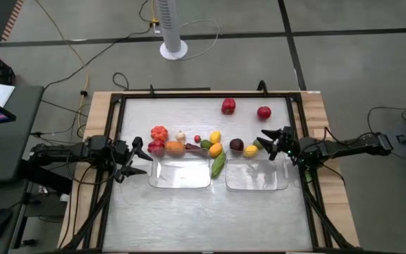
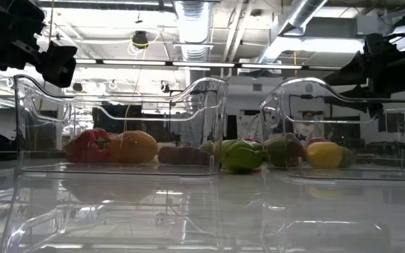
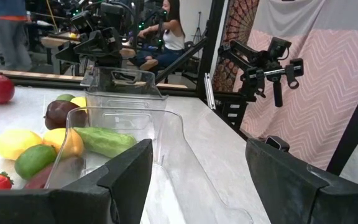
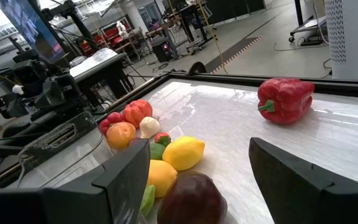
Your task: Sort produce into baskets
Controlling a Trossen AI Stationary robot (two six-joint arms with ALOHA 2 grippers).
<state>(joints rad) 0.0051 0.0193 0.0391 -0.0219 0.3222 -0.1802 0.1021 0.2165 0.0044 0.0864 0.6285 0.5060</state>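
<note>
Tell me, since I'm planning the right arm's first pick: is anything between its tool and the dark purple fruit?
Yes, a yellow fruit and a small green one. The right tool stands open near the dark purple fruit, and the right wrist view shows that fruit directly ahead between its fingers.

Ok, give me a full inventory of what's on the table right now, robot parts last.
Clear plastic rectangular baskets: two, see-through, side by side at table centre, left and right, both without produce.
Row of small toy produce: about a dozen, red, orange, yellow, green, dark purple, white, just behind the baskets.
Long green cucumber: one, between the baskets.
Red pepper: one, far side.
Red round fruit: one, far side.
Left gripper: fingers open, beside left basket.
Right gripper: fingers open, by the row's right end.
</note>
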